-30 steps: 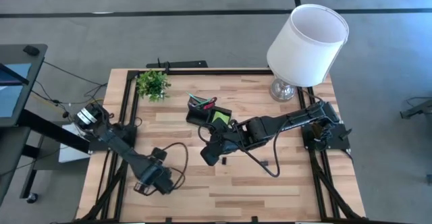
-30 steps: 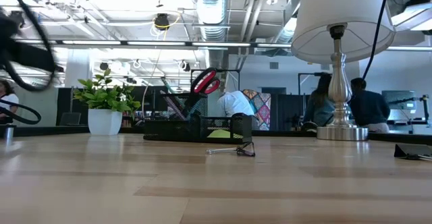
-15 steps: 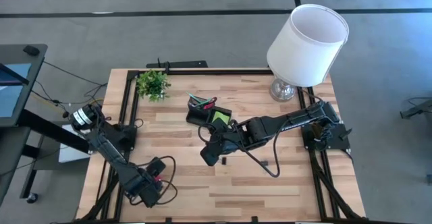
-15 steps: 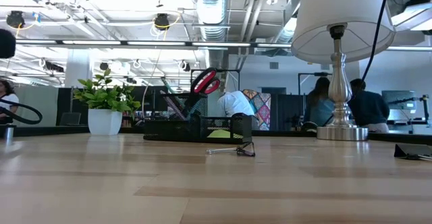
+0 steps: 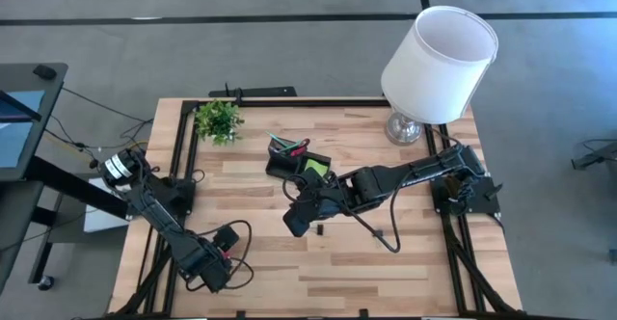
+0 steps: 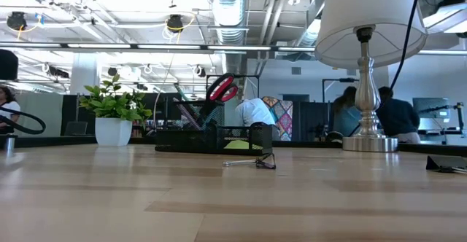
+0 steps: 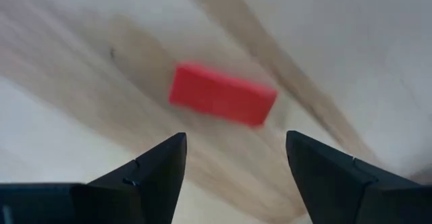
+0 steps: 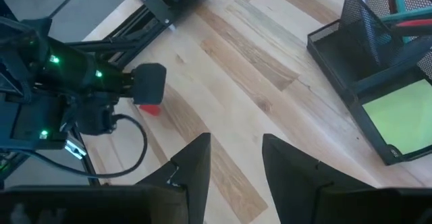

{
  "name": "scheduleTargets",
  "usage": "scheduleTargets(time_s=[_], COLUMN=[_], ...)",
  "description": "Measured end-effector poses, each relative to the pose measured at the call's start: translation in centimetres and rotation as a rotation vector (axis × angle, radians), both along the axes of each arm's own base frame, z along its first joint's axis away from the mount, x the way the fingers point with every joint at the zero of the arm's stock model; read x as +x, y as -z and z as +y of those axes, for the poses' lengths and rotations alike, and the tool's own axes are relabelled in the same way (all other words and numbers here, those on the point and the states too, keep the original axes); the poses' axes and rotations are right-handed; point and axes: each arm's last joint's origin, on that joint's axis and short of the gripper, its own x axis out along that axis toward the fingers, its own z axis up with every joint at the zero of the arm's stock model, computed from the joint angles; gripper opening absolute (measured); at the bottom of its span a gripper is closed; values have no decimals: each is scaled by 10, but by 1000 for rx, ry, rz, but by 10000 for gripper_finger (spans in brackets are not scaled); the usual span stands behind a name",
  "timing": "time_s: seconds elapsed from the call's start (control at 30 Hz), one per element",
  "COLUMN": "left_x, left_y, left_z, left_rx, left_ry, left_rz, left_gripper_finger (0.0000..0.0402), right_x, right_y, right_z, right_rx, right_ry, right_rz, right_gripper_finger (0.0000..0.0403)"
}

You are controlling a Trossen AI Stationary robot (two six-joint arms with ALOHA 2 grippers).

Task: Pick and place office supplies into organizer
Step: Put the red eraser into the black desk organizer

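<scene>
A red eraser (image 7: 223, 94) lies flat on the wooden table near its near left corner. My left gripper (image 7: 233, 163) hangs above it, pointing down. It is open, with the eraser ahead of its fingertips, not yet between them. The right wrist view shows this gripper (image 8: 145, 82) over the eraser (image 8: 150, 108). My right gripper (image 5: 299, 219) hovers open over the table's middle and holds nothing. The black organizer (image 5: 297, 161) stands behind it. Red-handled scissors (image 6: 221, 89) and pens stand in its tall part, and a lime-green pad (image 8: 398, 116) lies in its low part.
A black clip (image 6: 264, 160) lies on the table in front of the organizer, and another (image 5: 379, 233) lies to its right. A potted plant (image 5: 219, 120) stands at the far left and a white-shaded lamp (image 5: 439, 65) at the far right. People show in the room beyond.
My left gripper has moved toward the table's near left corner, sunk a little and rolled about its own axis. It now hangs over the red eraser. The right arm has kept still.
</scene>
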Motion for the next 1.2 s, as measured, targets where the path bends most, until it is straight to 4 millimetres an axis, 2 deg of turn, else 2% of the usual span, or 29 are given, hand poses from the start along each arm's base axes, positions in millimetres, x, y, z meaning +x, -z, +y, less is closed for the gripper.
scheduleTargets(time_s=[0.2, 1.03, 1.2], left_x=[1, 6, 4], left_y=[6, 6, 6], left_z=[-1, -2, -6], left_rx=[-22, 4, -3], left_ry=[39, 130, 214], left_rz=[-52, -136, -154], left_gripper_finger=[249, 250, 250], right_x=[0, 2, 2], right_y=[0, 0, 0], right_z=[0, -5, -5], right_rx=[0, -13, -13], right_ry=[0, 0, 0], right_rz=[-1, 2, 2], right_gripper_finger=[128, 128, 128])
